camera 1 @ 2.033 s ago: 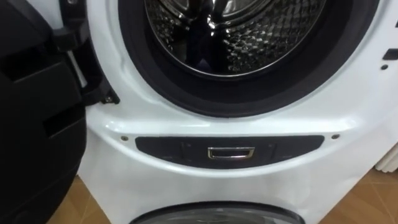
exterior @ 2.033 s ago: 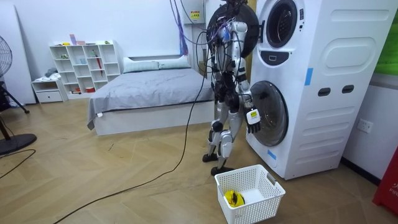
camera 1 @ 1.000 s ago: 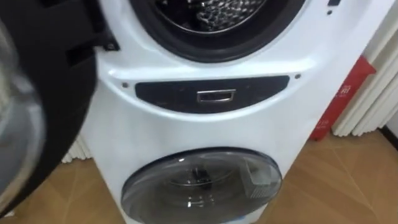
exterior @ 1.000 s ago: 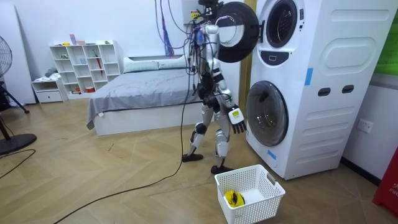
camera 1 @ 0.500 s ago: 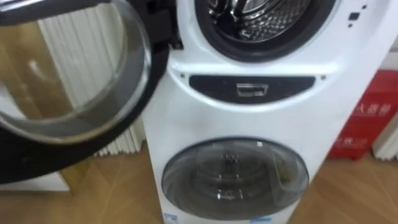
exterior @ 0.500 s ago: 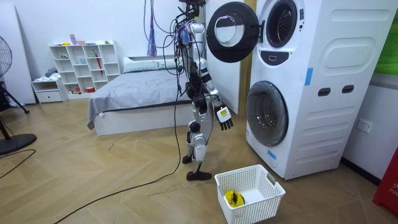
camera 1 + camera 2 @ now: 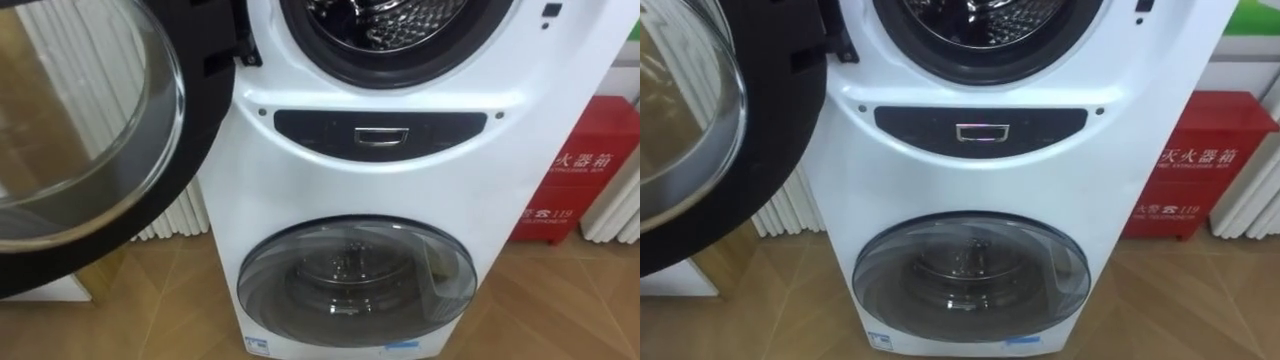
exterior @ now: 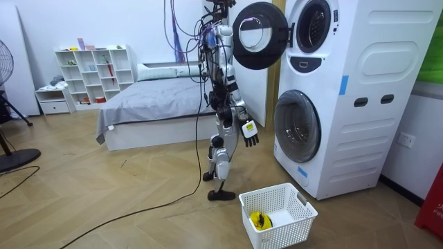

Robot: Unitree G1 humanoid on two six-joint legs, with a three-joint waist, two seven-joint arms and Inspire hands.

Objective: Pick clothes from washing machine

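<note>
washing machine (image 7: 330, 190): white, smooth
top door (image 7: 90, 130): round glass, black rim, open at left
drum (image 7: 400, 15): shiny bumpy metal
right hand (image 8: 249, 133): hangs, fingers loose, holds nothing

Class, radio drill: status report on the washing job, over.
Right robot hand open, hanging empty. Black-rimmed round upper washer door open. Yellow item in white plastic floor basket.

**Robot a step off the stacked washers**

Stands on wood floor btwn bed (image 8: 166, 97) and washing machine (image 8: 360, 138), facing the machine. Upper door (image 8: 259, 34) open, swung toward room view's left; lower door (image 8: 297, 126) shut. Right hand (image 8: 249, 133) hangs by hip, fingers loose, holding nothing. White basket (image 8: 287, 234) on floor near machine's front, w/ yellow item (image 8: 260, 221) inside.
</note>
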